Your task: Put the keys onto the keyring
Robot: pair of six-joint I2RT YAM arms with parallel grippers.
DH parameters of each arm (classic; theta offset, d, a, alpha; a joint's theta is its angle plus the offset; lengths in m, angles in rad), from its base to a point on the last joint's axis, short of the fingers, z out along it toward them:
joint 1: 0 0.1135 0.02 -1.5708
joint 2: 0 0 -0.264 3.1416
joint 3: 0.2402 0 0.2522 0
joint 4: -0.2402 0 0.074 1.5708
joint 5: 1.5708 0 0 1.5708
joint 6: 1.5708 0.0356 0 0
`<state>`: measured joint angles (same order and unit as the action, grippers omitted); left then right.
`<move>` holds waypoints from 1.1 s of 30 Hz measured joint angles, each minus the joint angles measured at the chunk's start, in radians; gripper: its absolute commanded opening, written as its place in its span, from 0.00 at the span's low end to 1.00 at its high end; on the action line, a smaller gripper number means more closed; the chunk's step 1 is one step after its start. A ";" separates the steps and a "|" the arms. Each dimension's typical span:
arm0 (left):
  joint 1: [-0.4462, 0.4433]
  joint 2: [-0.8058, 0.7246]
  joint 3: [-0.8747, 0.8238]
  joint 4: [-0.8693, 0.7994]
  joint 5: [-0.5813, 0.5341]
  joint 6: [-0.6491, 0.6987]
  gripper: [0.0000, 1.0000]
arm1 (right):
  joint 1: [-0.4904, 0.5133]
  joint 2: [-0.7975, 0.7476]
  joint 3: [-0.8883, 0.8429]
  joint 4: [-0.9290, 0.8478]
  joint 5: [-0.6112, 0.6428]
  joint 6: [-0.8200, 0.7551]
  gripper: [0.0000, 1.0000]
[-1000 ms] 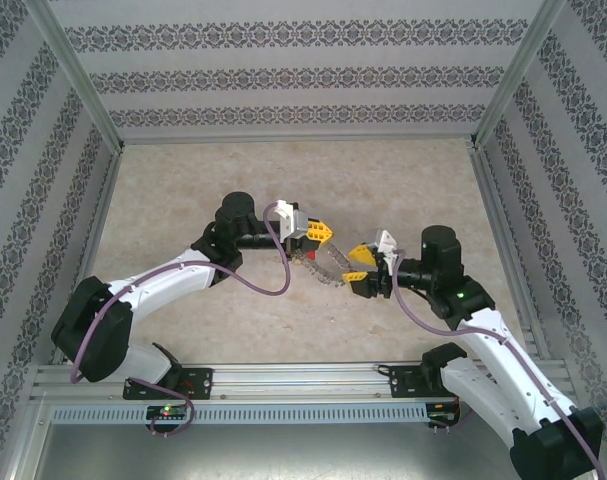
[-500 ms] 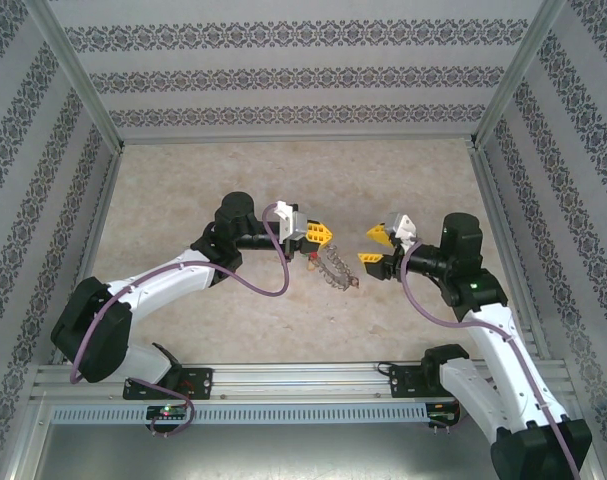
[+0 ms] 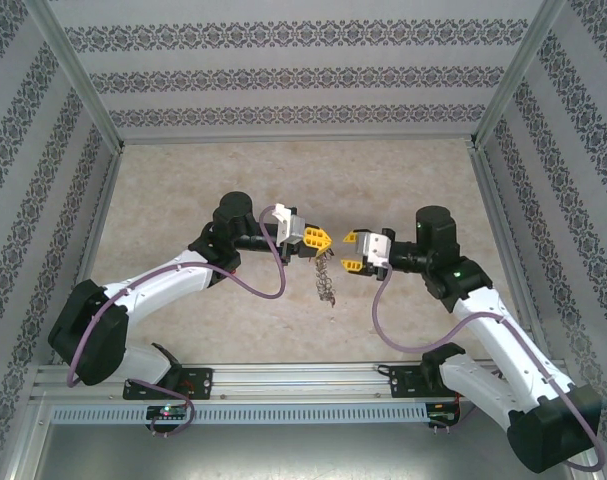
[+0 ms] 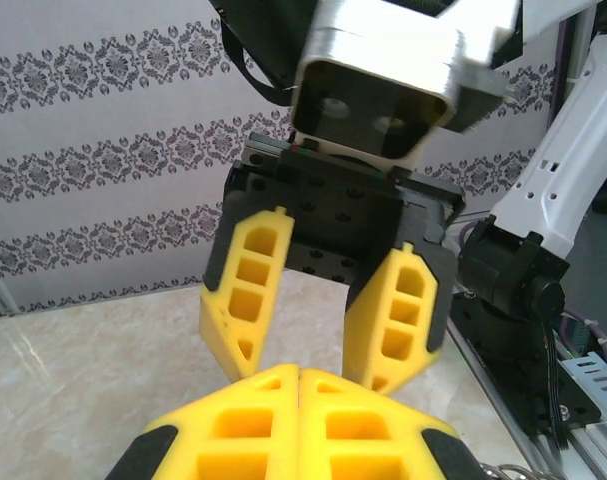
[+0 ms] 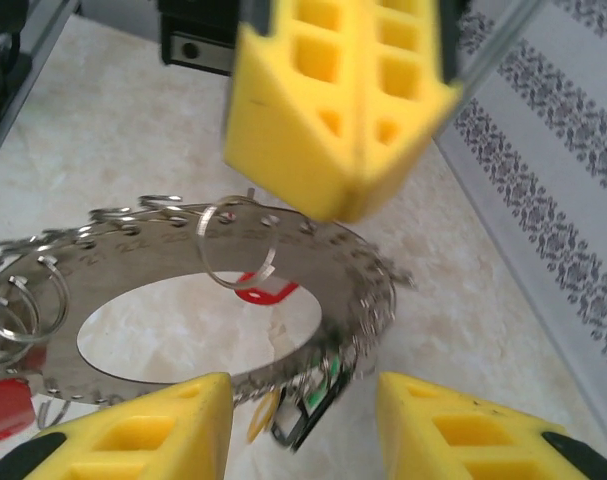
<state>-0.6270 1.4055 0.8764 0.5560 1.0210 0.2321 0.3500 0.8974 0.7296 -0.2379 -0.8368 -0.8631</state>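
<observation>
The left gripper [image 3: 320,238] is clenching the rim of the keyring [image 3: 326,276], which is hanging at 6 o'clock beneath it over the worktop [image 3: 283,170]. The keys [image 5: 263,291] are dangling from its loops on coloured tags. At 3 o'clock, just beside, the right gripper [image 3: 352,252] is hovering released, fingers spread.

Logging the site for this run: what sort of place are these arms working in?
Probably a lab test cell, not a home: grey-patterned wall panels on silver aluminium frame posts, a beige marble-look tabletop, a slotted aluminium base rail.
</observation>
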 measured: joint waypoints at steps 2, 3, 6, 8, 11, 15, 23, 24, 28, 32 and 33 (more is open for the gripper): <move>0.000 0.000 0.000 -0.003 0.000 0.000 0.00 | 0.032 0.000 0.000 0.011 0.031 -0.033 0.41; 0.000 0.000 0.000 -0.003 0.000 0.000 0.00 | 0.044 -0.001 0.000 0.016 0.044 -0.044 0.41; 0.000 0.000 0.000 -0.004 0.000 0.000 0.00 | 0.086 -0.002 -0.002 0.037 0.088 -0.074 0.41; 0.000 0.000 0.000 -0.006 0.000 0.000 0.00 | 0.111 -0.009 -0.011 0.066 0.118 -0.085 0.41; 0.000 0.000 0.000 -0.007 -0.001 0.000 0.00 | 0.145 -0.024 -0.031 0.113 0.162 -0.090 0.39; 0.000 -0.001 0.000 -0.007 0.000 -0.001 0.00 | 0.199 -0.042 -0.061 0.179 0.232 -0.095 0.38; 0.000 -0.001 0.000 -0.005 -0.003 -0.013 0.00 | 0.238 -0.055 -0.125 0.279 0.309 -0.103 0.38; 0.000 -0.001 0.000 -0.002 -0.005 -0.014 0.00 | 0.244 -0.057 -0.138 0.293 0.314 -0.103 0.38; 0.000 -0.001 0.000 -0.002 -0.012 -0.024 0.00 | 0.262 -0.075 -0.186 0.336 0.339 -0.106 0.36; 0.000 -0.001 0.000 -0.002 -0.032 -0.036 0.00 | 0.264 -0.098 -0.216 0.391 0.367 -0.105 0.36; 0.000 -0.001 0.000 -0.002 -0.037 -0.042 0.00 | 0.264 -0.108 -0.227 0.410 0.375 -0.103 0.36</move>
<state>-0.6270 1.4048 0.8764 0.5541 0.9836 0.1905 0.6136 0.7895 0.5026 0.1719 -0.4622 -0.9665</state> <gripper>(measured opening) 0.059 0.355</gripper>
